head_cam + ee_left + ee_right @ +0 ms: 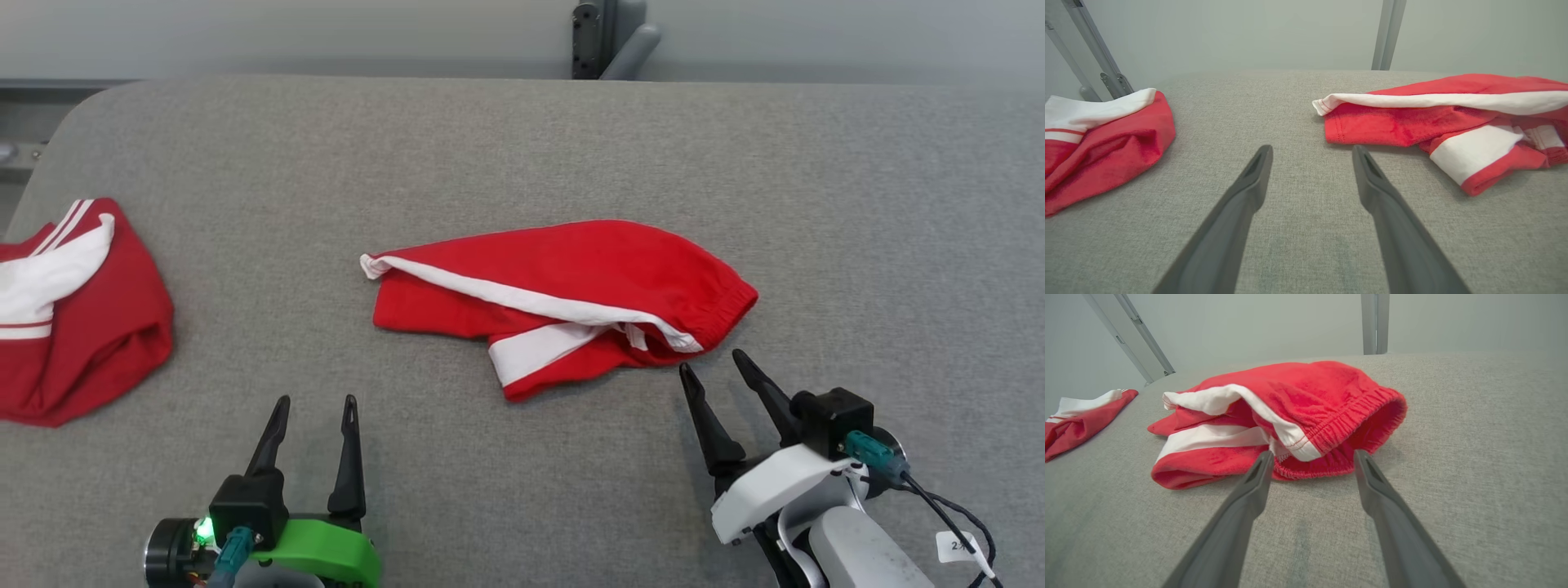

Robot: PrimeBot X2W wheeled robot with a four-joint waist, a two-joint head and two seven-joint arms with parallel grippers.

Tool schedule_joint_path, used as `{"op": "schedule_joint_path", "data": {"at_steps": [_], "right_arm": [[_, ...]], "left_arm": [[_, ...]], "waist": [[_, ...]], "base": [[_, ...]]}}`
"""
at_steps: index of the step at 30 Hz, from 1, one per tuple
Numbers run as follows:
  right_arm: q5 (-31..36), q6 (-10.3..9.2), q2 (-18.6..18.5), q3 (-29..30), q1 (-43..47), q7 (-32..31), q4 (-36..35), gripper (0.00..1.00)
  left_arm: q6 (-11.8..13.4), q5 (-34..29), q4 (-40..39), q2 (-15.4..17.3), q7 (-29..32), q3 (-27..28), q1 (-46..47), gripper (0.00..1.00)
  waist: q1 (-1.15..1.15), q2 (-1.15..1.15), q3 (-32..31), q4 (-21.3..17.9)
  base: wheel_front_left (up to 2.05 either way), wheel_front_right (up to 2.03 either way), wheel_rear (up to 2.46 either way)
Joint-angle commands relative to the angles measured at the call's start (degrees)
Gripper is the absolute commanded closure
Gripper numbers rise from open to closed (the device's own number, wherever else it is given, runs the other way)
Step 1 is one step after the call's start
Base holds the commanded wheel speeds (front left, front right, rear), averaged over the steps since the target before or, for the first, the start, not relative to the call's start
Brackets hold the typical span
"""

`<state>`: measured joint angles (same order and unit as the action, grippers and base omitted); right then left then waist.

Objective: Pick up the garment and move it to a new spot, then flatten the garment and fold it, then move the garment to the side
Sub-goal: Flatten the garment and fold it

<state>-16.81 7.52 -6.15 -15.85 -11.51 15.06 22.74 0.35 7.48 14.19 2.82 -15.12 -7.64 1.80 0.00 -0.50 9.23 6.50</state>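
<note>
Garment (563,302): red shorts with white stripes, lying crumpled and half folded over on the grey table (522,147). Every place below is given from them.
Waistband (727,306): their right end, gathered elastic, mouth gaping toward your right arm.
Right gripper (711,361): just on the near side of the waistband, fingers spread wide and holding nothing, tips close to the cloth but apart from it.
Left gripper (316,400): on the near side and off the left leg hem, well apart, also spread wide and empty.
Second red garment (82,327): far off to the garment's left, bundled. Leave it alone.
Step in hand: by my reading, the first pick-up, since nothing is gripped yet.
Next move: ease your right fingers forward and down so one goes under the elastic, then pinch. Bring your left gripper to the hem so the cloth lifts evenly.
</note>
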Motion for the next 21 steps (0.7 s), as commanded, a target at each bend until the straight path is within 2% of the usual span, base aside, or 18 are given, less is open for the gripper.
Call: {"op": "schedule_joint_path", "data": {"at_steps": [1, 9, 16, 21], "right_arm": [[-0.56, -0.05, -0.15, -0.13, -0.85, 0.17, 0.42, 0.0], [-2.03, -0.06, -0.79, -1.25, -2.89, 0.17, 1.8, 0.0], [-1.71, -0.06, -0.33, 1.09, -3.49, 0.17, 2.14, 0.0], [-2.32, -0.05, -0.08, 0.05, -4.23, 0.17, 1.69, 0.0]], "left_arm": [[0.27, 0.47, -0.23, 0.15, -0.03, -0.14, 0.69, 0.0], [0.42, 0.59, -0.61, 0.14, -0.03, -0.45, 1.35, 0.0], [0.21, 0.45, -0.64, 0.15, -0.03, -0.83, 1.83, 0.0], [0.12, 0.22, -0.58, 0.15, -0.04, -0.83, 2.13, 0.0]], "waist": [[0.0, 0.5, 2.47, 2.88], [0.0, 0.5, 3.4, 3.76], [0.0, 0.5, 4.24, 3.59], [0.0, 0.5, 4.55, 3.47]], "base": [[0.0, 0.0, 0.0], [0.0, 0.0, 0.0], [0.0, 0.0, 0.0], [0.0, 0.0, 0.0]]}}
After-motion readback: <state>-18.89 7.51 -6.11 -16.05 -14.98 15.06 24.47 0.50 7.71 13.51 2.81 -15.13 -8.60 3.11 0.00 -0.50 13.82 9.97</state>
